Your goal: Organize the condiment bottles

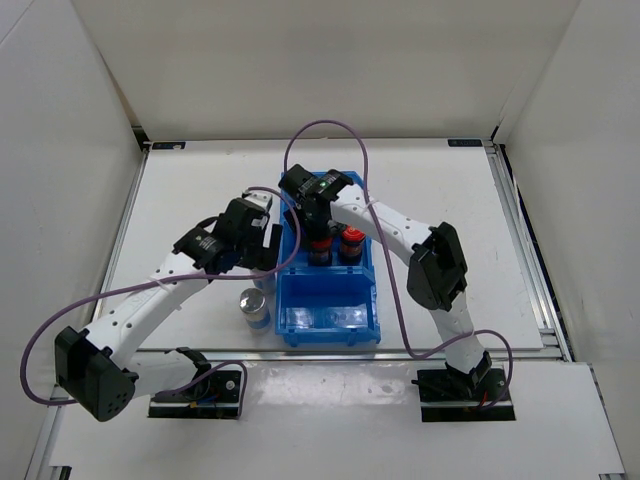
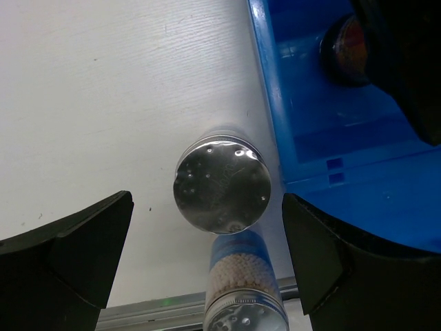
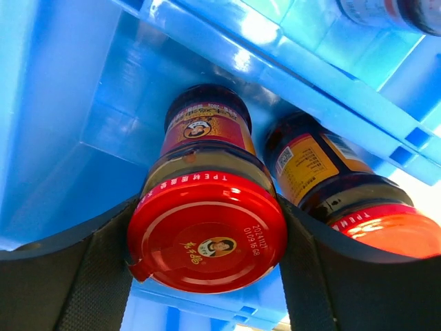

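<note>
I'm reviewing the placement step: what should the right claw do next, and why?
Probably finish releasing and lift straight up. The right claw is opening around the red cap of a dark glass bottle that seems to stand already on the floor of the blue plastic bin, close beside the second red-capped dark bottle.
</note>
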{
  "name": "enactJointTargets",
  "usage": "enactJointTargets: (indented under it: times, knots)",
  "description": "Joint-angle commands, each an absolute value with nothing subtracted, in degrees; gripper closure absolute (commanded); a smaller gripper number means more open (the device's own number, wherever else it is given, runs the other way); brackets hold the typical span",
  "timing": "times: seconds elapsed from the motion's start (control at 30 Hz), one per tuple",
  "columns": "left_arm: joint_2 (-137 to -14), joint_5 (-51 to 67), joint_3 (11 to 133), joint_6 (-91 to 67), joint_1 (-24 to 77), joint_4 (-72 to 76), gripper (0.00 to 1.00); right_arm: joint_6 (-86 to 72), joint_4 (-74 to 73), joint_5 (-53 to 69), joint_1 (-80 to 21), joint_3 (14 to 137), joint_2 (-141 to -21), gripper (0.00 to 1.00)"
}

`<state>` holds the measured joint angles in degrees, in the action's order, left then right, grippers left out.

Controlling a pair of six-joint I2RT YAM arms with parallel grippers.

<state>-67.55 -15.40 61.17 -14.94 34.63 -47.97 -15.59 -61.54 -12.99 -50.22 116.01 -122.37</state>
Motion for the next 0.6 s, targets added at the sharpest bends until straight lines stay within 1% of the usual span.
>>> enactJointTargets:
  times: [0.0,0.03,0.1,0.13,0.17,0.27,0.33,0.37,0.47,0.57]
  knots:
    - [-66.97,-11.87,59.95,-13.63,35.33,-45.97,0.00,-14.77,-60.64,-14.94,-50.27,120.93,-120.23,0.23]
    - [-66.97,-11.87,59.94,-13.62,35.33,-45.97,0.00,-14.77,-60.64,-15.55,-50.27,121.46,-120.76,0.17]
    - [-67.50,-11.87,59.33,-12.57,36.82,-45.97,0.00,-14.77,-61.35,-15.56,-50.27,123.12,-120.76,0.09]
    - [-68.11,-11.87,59.33,-12.57,36.83,-45.97,0.00,-14.77,-62.04,-15.56,-50.27,123.74,-120.76,0.02]
    - [-68.12,-12.39,59.33,-12.57,37.61,-45.97,0.00,-14.77,-62.05,-15.56,-50.27,124.36,-120.76,0.00]
    - [-69.34,-13.10,58.71,-12.57,38.23,-45.44,0.00,-15.29,-64.50,-15.56,-50.27,127.61,-120.76,0.00]
    - [-69.96,-13.62,58.71,-12.57,38.23,-45.44,0.00,-15.82,-68.63,-17.31,-50.27,130.76,-120.76,0.00]
    - [-70.66,-13.62,58.71,-12.57,38.75,-45.44,0.00,-17.21,-70.38,-17.92,-50.27,135.13,-120.76,0.00]
    - [-71.71,-14.33,58.18,-14.41,38.76,-45.44,0.00,-17.75,-75.84,-19.24,-50.27,142.79,-118.66,0.00]
    - [-72.77,-14.85,57.57,-16.43,38.06,-44.21,0.00,-17.75,-80.41,-19.78,-50.27,147.56,-116.55,0.00]
